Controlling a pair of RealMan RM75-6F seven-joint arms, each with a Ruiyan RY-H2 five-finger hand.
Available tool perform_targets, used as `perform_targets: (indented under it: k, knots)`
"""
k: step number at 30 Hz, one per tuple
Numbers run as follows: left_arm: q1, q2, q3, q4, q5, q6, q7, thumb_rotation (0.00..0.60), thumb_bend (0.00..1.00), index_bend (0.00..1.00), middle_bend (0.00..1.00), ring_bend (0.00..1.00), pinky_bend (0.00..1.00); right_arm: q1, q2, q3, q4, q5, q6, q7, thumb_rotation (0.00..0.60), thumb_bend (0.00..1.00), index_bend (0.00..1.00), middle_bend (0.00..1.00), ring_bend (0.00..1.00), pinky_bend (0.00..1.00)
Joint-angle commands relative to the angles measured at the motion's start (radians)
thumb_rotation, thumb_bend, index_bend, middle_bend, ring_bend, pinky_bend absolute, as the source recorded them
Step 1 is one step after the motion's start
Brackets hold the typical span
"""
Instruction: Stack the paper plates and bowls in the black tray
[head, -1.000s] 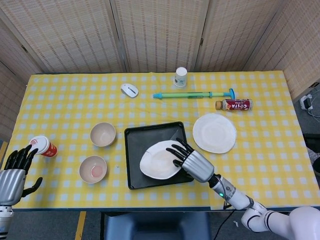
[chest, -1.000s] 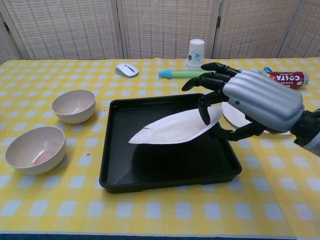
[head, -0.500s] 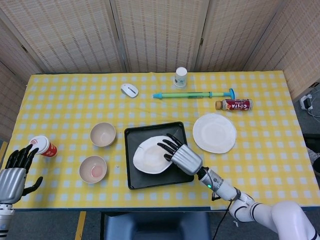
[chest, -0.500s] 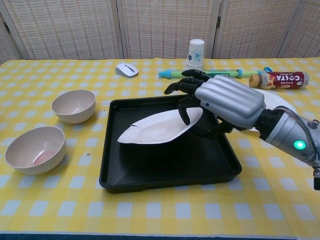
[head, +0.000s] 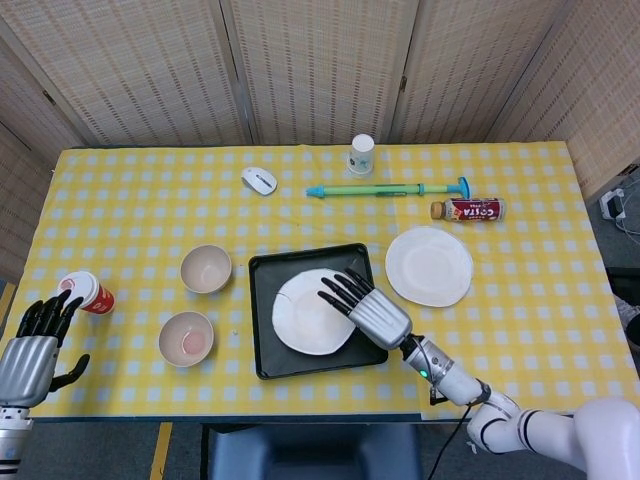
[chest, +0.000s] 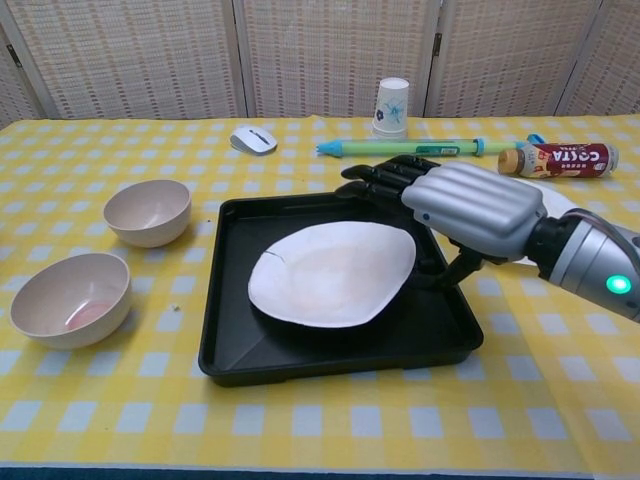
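- White round paper plate (head: 311, 310) lies in the black rectangular tray (chest: 230, 350), near flat, right edge maybe propped a bit; thin, light, bendy, so judged easy to fold or flick if pinched hard – take by the rim, thumb under and fingers on top.
- Right hand (chest: 470, 208) is at the plate's right rim, fingers (head: 335, 290) stretched out over it, thumb low beside the edge; can't tell if it's pinching the rim or just let go.
- Right forearm comes in low from the near-right corner, palm down, knuckles up.
- Second white paper plate (head: 429, 265) sits on the yellow checked surface (head: 140, 200) just right of the tray, flat, so the rim looks hard to get under; probably slide it or lift an edge.
- Two beige bowls: far bowl (head: 206, 268) and near bowl (head: 186, 338) left of the tray, upright, apart; stiffer than the plates, likely grab by the wall/rim.
- Left hand (head: 30, 345) hangs off the near-left corner, fingers apart, holding nothing, near a red-and-white paper cup (head: 86, 292).
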Motion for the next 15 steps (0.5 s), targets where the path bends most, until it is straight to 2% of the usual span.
perform_targets:
  k: [1,7,11,15]
  knots:
    - [0.000,-0.001,0.000,0.002,0.000,0.000,-0.001,0.600,0.36,0.02,0.00,0.00,0.00,-0.001,0.070,-0.013,-0.110,0.034,-0.053,-0.057,0.600,0.26,0.00,0.00,0.00,0.00]
    - [-0.004,0.001,0.003,0.000,0.000,-0.008,0.004,0.600,0.36,0.02,0.00,0.00,0.00,-0.017,0.149,-0.012,-0.227,0.067,-0.057,-0.082,0.600,0.26,0.00,0.00,0.00,0.00]
    - [0.004,0.004,0.010,-0.006,0.022,0.012,-0.002,0.600,0.36,0.02,0.00,0.00,0.00,-0.068,0.192,-0.017,-0.215,0.016,0.077,-0.108,0.600,0.26,0.02,0.00,0.00,0.00]
    - [0.006,0.003,0.013,-0.005,0.028,0.017,0.001,0.600,0.36,0.02,0.00,0.00,0.00,-0.126,0.224,-0.044,-0.190,0.003,0.162,-0.037,0.600,0.25,0.14,0.00,0.00,0.00]
